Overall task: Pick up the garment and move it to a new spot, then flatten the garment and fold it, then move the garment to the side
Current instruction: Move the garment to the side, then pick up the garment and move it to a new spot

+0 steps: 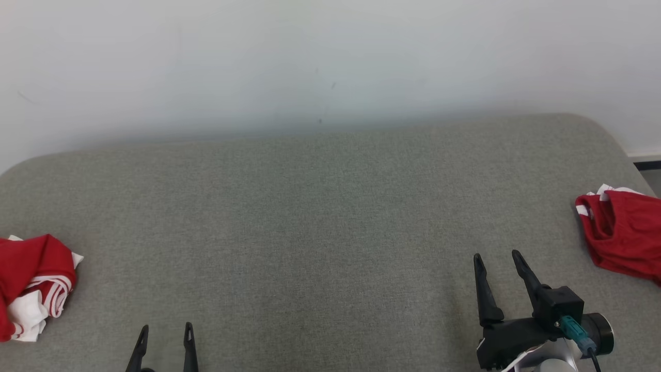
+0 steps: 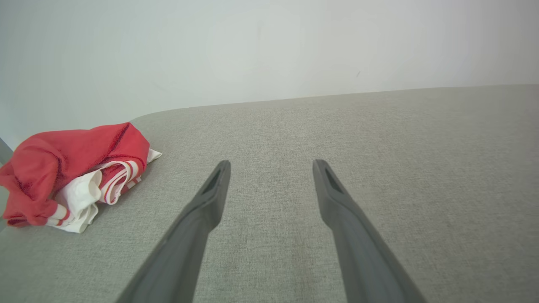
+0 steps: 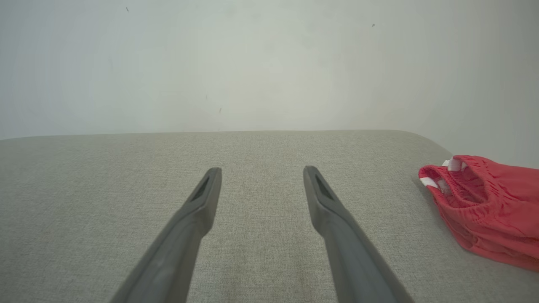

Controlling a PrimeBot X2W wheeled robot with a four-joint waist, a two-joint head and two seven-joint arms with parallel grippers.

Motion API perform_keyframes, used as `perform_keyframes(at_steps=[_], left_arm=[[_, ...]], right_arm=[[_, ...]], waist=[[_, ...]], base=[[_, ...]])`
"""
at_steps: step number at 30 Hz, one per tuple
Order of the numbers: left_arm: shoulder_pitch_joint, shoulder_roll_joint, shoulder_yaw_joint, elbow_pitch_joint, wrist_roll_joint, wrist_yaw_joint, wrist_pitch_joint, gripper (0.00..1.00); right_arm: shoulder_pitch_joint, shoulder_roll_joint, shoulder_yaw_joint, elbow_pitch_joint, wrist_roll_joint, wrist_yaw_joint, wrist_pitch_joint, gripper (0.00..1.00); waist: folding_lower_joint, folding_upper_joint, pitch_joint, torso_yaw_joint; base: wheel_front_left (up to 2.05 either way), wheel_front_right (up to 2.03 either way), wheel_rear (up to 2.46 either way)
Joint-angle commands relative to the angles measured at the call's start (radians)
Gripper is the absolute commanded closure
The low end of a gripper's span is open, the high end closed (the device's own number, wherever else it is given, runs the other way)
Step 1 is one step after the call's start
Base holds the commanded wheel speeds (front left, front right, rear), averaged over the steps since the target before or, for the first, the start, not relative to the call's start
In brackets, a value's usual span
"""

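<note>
You have bright, soft, even light across all three views. Beyond the dark fingers (image 2: 210,198) the plain white wall (image 1: 330,62) looks hazy, and its meeting with the grey woven fabric surface (image 1: 310,232) is blurred. Around the fingers the weave is crisp; shadows there are faint.

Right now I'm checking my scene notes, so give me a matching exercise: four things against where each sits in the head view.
Things:
1. striped garment
2. mesh garment
3. left gripper
4. right gripper

Places:
A. lower right, open
B. far left edge, crumpled
C. far right edge, crumpled
D. bottom left, open

Pairs: 1-B, 2-C, 3-D, 4-A
</note>
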Motion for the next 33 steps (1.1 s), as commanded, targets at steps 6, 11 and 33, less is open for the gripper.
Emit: perform_keyframes(at_steps=[6, 11, 33], left_arm=[[0.028, -0.005, 0.026, 0.002, 0.007, -0.005, -0.003, 0.00], [0.042, -0.008, 0.044, 0.000, 0.013, -0.012, -0.003, 0.00], [0.025, -0.018, 0.056, 0.009, 0.020, -0.029, -0.003, 0.00]], right_arm=[[0.030, 0.007, 0.004, -0.006, 0.010, 0.000, 0.001, 0.00], [0.038, 0.007, 0.022, -0.008, 0.034, 0.000, 0.001, 0.00], [0.048, 0.007, 0.046, 0.000, 0.057, 0.000, 0.001, 0.00]], waist=[[0.0002, 0.0001, -0.036, 0.021], [0.0002, 0.0001, -0.045, 0.021], [0.0002, 0.0001, -0.023, 0.089]], base=[[0.00, 0.00, 0.00], [0.00, 0.00, 0.00], [0.00, 0.00, 0.00]])
